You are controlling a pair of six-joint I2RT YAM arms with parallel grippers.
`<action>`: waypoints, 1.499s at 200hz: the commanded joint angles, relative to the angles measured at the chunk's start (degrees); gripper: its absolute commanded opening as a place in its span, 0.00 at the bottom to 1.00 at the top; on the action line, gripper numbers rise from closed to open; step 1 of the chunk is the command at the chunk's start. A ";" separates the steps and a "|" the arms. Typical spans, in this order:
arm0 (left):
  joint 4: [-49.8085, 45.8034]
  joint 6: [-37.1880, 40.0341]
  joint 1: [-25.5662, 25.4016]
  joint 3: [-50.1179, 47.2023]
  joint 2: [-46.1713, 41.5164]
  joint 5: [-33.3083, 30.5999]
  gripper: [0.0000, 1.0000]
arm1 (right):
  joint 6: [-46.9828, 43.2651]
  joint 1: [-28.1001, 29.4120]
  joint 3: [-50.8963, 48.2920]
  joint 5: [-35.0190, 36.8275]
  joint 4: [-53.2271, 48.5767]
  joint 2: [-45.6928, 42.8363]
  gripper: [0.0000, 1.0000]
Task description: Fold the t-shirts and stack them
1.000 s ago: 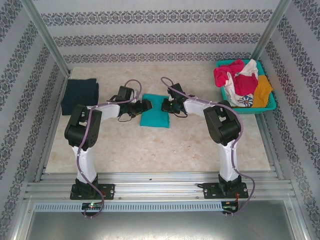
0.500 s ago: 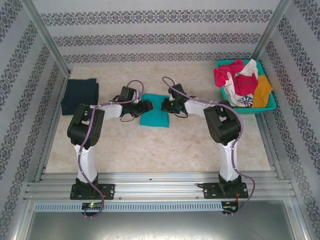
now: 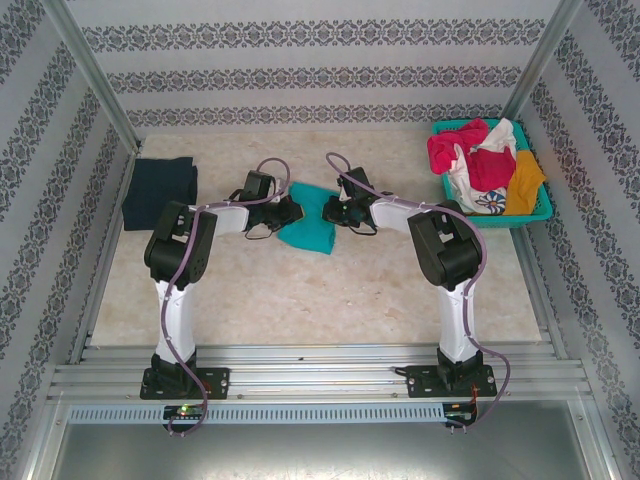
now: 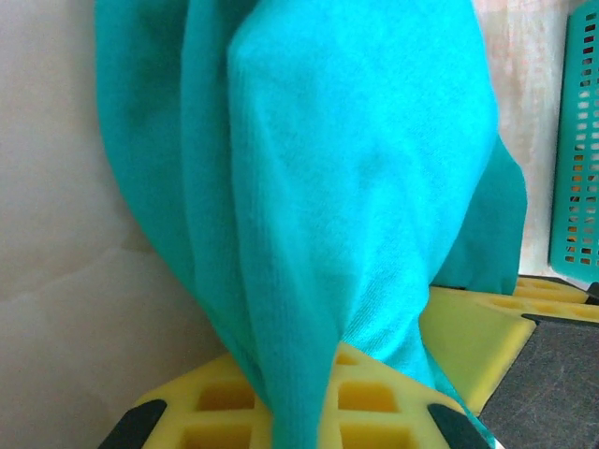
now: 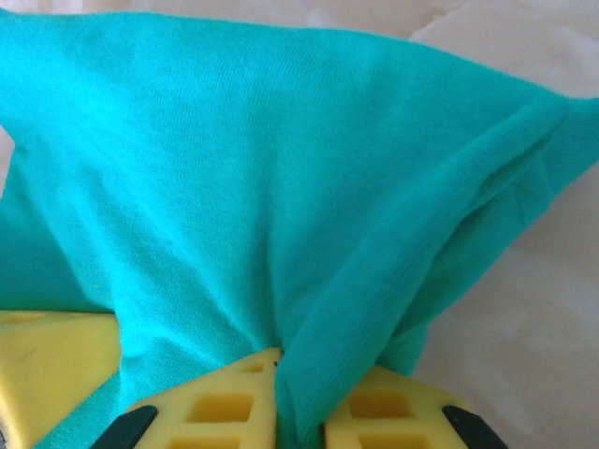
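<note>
While the folded teal t-shirt (image 3: 308,232) sits mid-frame in the top view, left end effector (image 3: 290,212) clenched on its left edge and right end effector (image 3: 332,211) on its right, carry it level toward the navy t-shirt (image 3: 160,190) at upper left; left wrist view: cloth bunches between yellow fingers (image 4: 374,398); right wrist view: likewise pinched, so move both arms together.

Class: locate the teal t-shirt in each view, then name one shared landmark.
Top external: teal t-shirt mid-table, between left hand and right hand.
Left wrist: centre, draping into yellow fingers below.
Right wrist: centre, gathered between yellow fingers below.
Shared landmark: pale marbled table.
</note>
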 commanded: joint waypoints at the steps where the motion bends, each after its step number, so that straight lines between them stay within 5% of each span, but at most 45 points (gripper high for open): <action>1: 0.60 3.72 -0.91 0.06 0.90 -0.78 0.00 | -1.66 0.76 -1.49 -3.53 -1.87 -1.17 0.21; 35: -4.37 12.45 -0.65 -1.37 -3.34 -5.33 0.00 | -3.75 0.09 -6.49 -0.89 2.93 -9.40 0.80; 57: -4.99 18.21 0.40 -3.84 -6.99 -5.84 0.00 | -7.35 -0.33 -10.14 0.54 5.86 -14.58 0.96; 110: -15.00 32.01 5.22 -3.97 -14.42 -12.67 0.00 | -19.17 1.24 -19.25 -6.39 17.93 -20.48 0.98; 174: -27.15 41.91 16.81 1.11 -17.56 -15.19 0.00 | -32.60 11.07 -19.46 -12.13 27.92 -20.40 0.98; 225: -31.54 50.66 26.31 6.48 -19.08 -16.19 0.00 | -33.45 15.29 -11.57 -15.43 26.56 -15.58 0.98; 300: -41.04 55.03 34.61 21.96 -15.64 -9.93 0.00 | -34.11 15.29 -13.80 -13.00 24.94 -16.47 0.98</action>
